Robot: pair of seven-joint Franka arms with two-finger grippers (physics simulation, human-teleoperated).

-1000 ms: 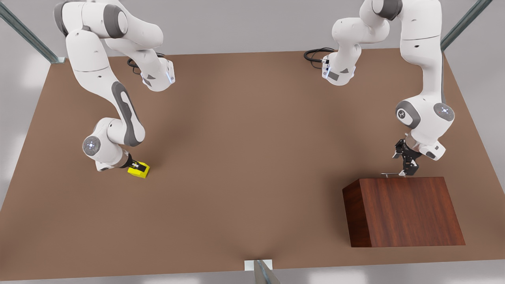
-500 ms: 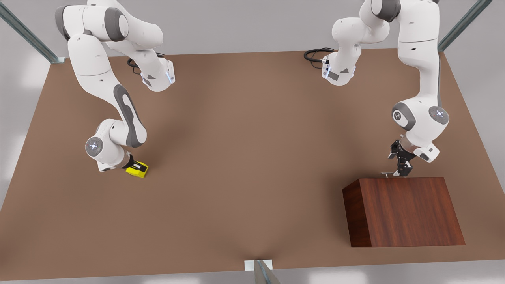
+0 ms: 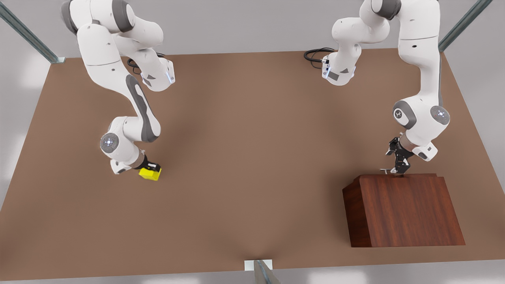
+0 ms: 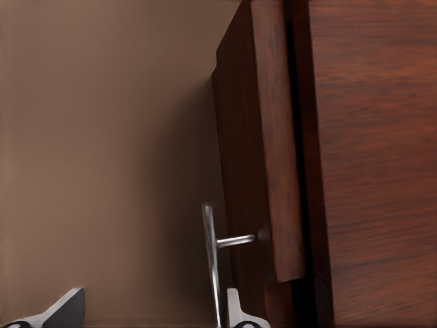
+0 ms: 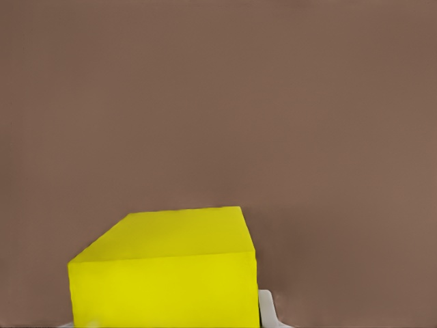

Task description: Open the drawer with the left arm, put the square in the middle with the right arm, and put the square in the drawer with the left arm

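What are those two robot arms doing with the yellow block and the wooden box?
The right gripper is holding the yellow square just over the table, on the front view's left. The left gripper has its fingers around the silver handle of the drawer, which sticks out a crack from the wooden cabinet.

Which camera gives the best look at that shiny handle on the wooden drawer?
The left wrist view: the handle appears close up, its silver bar and post clear. In the front view it is a tiny sliver beside the left gripper.
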